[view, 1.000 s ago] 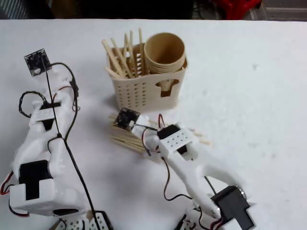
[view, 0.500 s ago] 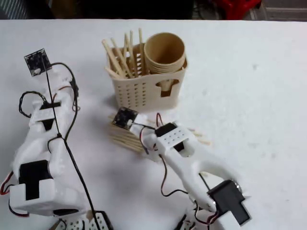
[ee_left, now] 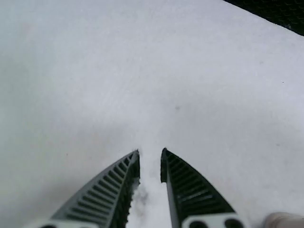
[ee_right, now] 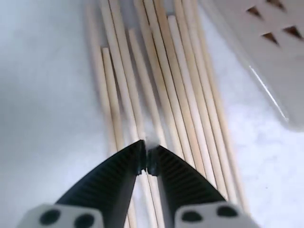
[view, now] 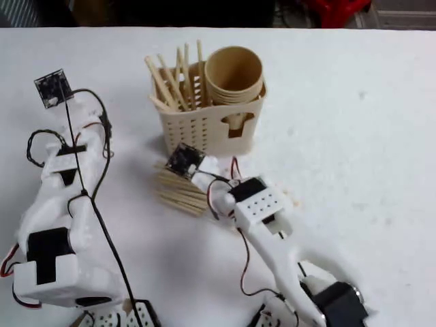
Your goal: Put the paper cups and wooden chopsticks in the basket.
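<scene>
A cream slotted basket (view: 204, 126) stands at the table's middle back. It holds a stack of paper cups (view: 234, 71) and several upright wooden chopsticks (view: 174, 78). More chopsticks (view: 178, 192) (ee_right: 161, 85) lie side by side on the table just in front of it. My right gripper (ee_right: 146, 159) hangs low over this pile, jaws shut, tips above one stick, and the basket wall (ee_right: 256, 52) is close beside it. My right arm (view: 257, 202) reaches in from the front. Over bare table my left gripper (ee_left: 149, 153) is held with a narrow gap between its fingers and nothing in it.
My left arm (view: 65, 163) reaches forward along the left side of the table with its cables (view: 95, 197) trailing to the front. White tabletop (view: 354, 136) stretches to the right of the basket.
My right arm has shifted back and to the right at the elbow, and its wrist has moved a little up and right over the chopstick pile. The left arm has kept still.
</scene>
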### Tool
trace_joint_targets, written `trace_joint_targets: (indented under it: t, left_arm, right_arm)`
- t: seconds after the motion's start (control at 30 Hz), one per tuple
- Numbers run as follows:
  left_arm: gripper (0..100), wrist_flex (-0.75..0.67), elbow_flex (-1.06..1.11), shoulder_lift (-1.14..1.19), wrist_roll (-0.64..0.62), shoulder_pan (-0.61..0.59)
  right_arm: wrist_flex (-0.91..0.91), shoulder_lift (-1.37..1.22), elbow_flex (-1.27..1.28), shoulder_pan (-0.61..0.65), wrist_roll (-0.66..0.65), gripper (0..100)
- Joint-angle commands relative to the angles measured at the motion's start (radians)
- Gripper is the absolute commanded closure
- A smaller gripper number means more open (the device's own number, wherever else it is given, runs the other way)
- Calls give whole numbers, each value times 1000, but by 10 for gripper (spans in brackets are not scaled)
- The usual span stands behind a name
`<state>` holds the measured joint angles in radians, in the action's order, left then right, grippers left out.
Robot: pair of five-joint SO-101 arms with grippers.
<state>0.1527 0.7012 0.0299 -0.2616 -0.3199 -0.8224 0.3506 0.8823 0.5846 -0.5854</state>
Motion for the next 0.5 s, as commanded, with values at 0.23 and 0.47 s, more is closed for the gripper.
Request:
trace_joint_targets:
  t: [0.23, 0.47]
  left_arm:
    - [906, 8, -43, -7, 9, -13]
    - [906, 8, -43, -7, 9, -13]
  right_arm:
    - [41, -150, -51, -8, 11, 861]
    - [38, -309, -127, -10, -29, 892]
